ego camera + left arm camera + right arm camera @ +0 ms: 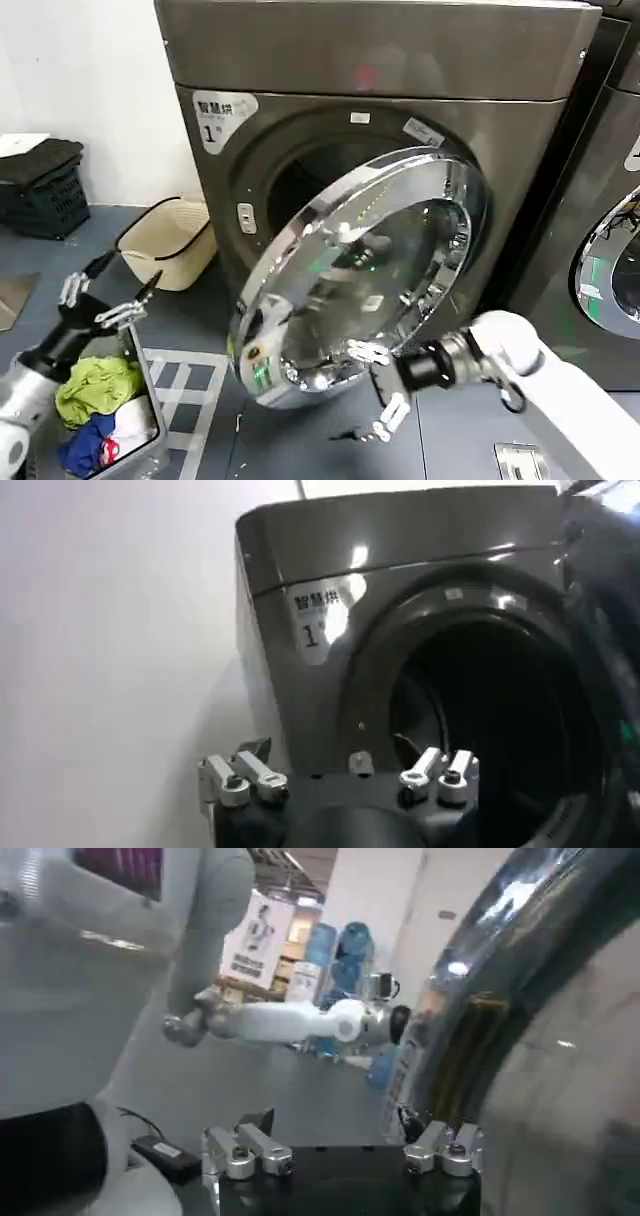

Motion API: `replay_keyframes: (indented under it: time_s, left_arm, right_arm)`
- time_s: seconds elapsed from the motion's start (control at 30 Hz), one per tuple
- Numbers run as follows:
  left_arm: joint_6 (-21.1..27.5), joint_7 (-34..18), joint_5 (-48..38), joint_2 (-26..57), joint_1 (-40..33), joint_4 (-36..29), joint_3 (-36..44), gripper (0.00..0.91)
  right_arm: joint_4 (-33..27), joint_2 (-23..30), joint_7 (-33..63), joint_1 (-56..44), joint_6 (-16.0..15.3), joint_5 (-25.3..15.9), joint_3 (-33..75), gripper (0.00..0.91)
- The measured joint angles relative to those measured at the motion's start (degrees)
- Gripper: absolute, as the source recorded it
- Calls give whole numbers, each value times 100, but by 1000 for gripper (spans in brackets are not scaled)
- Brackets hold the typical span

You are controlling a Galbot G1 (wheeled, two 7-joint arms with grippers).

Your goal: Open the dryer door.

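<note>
One bronze-grey dryer (400, 70) marked "1" stands with its dryer door (365, 265) swung partly open, the drum behind it largely hidden. Below the door's lower rim, the right tool (385, 390) hangs with fingers spread, holding nothing. Left of the dryer, over a basket of clothes (100, 400), the left tool (105, 290) is likewise spread and empty.

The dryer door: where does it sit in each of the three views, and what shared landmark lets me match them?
Head view: the dryer door hangs partly open at centre, its chrome ring facing the camera, the right gripper open at its lower edge.
Left wrist view: its dark inner edge runs along the right border.
Right wrist view: its chrome rim curves across the right half.
Shared landmark: the "1" label appears in head and left wrist views.
</note>
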Motion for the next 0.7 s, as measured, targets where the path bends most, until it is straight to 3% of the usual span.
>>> replay_keyframes:
  time_s: [0.3, 0.5, 0.7]
  left_arm:
    - [-14, 252, 388, 270, -966, 406, 1219, 907]
    - [-68, 323, 449, 248, -1642, 639, 2249, 907]
    - [-160, 361, 464, 204, -2205, 894, 3209, 907]
  right_arm:
    - [801, 216, 497, -2518, 449, 272, 2372, 907]
    - [1223, 839, 1080, -4238, 1088, 508, 4122, 907]
    - [1552, 1554, 2592, -5254, 1464, 280, 5246, 907]
